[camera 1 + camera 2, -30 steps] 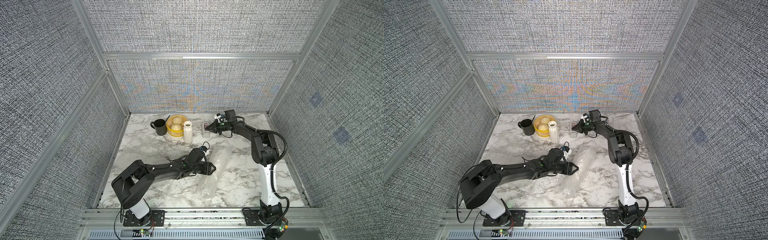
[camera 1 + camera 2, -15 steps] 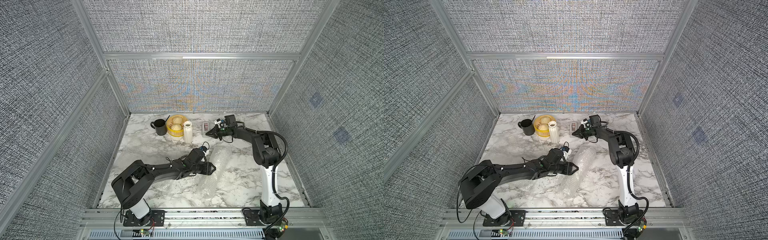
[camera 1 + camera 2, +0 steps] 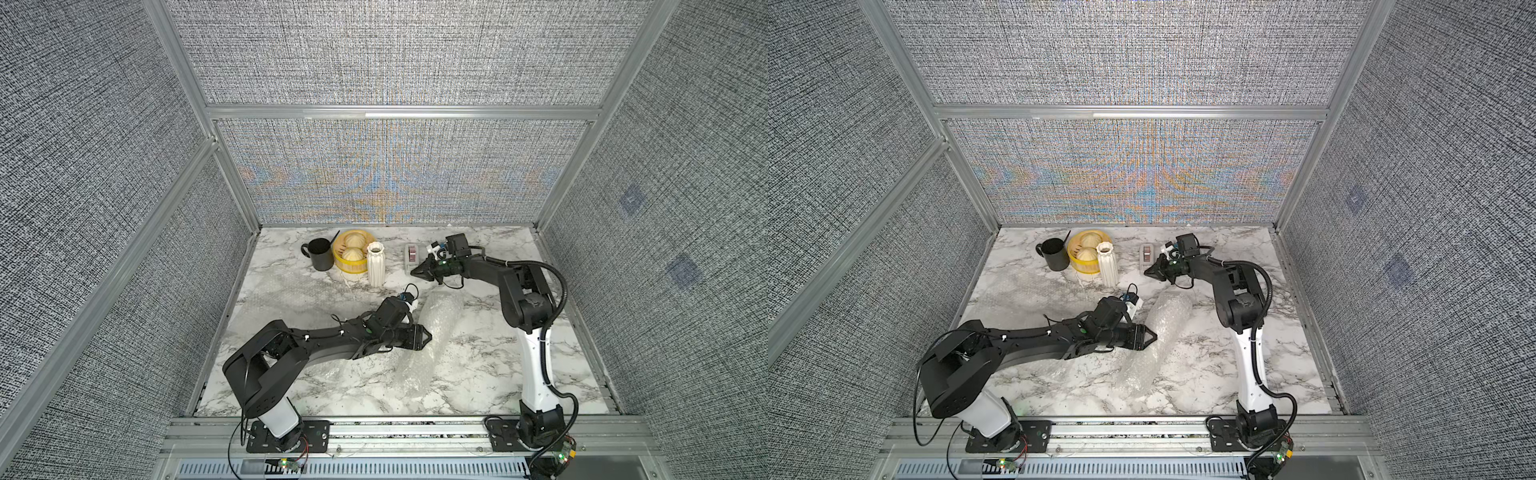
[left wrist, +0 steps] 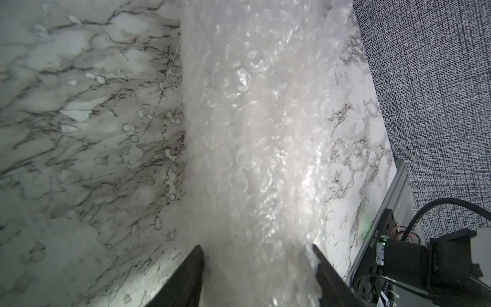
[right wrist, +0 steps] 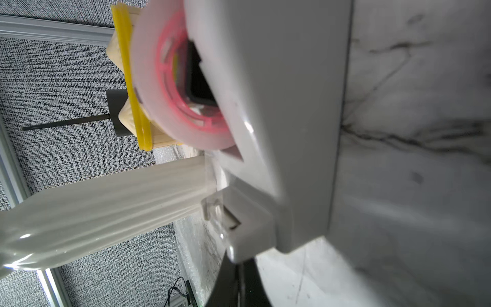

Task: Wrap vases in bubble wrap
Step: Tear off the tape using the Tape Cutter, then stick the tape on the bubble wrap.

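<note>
Back left of the table (image 3: pixel 478 374): the black mug (image 3: pixel 320 254), the yellow steamer basket (image 3: pixel 351 267) and the fluted white vase (image 3: pixel 376 266) stand where they were a second ago. The vase is upright and bare, just beside the basket. A flat bubble-wrap sheet (image 3: pixel 291 291) lies on the table in front of them, not yet used.

Centre: the left pincer (image 3: pixel 423 336) shows no change from a second ago. In the left wrist view its fingers (image 4: pixel 186 279) stand partly apart, one on each flank of the bubble-wrap roll (image 4: pixel 252 133), holding it. The roll lies on the table, running from back to front. A pale core shows through the plastic. It is probably the larger vase, already wrapped, but the layers hide its shape.

Right: this is where the change is. A second ago the right pincer (image 3: pixel 416 272) is over the tape dispenser (image 3: pixel 412 255). It now sits nearer the front, with its tip at the dispenser's near end. Its jaws are fully closed. In the right wrist view the dispenser's cutter end is just ahead of the closed fingers (image 5: pixel 233 279). Whether a tape end is caught between them cannot be told.

Meaning for the task: the first wrap appears complete and is held shut while tape is fetched. The bare vase remains to be wrapped.
</note>
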`<state>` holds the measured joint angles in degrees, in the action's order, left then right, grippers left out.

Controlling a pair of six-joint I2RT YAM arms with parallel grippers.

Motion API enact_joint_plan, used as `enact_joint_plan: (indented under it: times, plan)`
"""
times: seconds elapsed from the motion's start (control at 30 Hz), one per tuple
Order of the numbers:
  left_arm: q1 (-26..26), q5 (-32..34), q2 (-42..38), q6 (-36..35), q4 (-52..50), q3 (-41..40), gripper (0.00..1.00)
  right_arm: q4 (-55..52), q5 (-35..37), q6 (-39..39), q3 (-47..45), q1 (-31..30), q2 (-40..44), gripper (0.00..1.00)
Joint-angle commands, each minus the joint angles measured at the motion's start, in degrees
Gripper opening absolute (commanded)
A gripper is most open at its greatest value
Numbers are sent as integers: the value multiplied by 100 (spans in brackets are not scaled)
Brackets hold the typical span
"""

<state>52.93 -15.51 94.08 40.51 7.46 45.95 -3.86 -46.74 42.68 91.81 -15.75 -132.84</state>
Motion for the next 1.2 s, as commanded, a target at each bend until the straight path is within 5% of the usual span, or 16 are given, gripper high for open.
enact_joint_plan:
  times: [0.0, 0.6, 1.17]
  plan:
    - [-2, 315, 106, -89, -1440, -88, 59, -449, 260, -246, 42, -19, -51, 0]
    - [-3, 350, 128, -118, -1436, -103, 59, -1168, 827, -866, 273, 174, 130, 0]
    - [7, 243, 234, -663, -1502, 202, 58, -1620, 75, -1625, -1236, 230, 2717, 0]
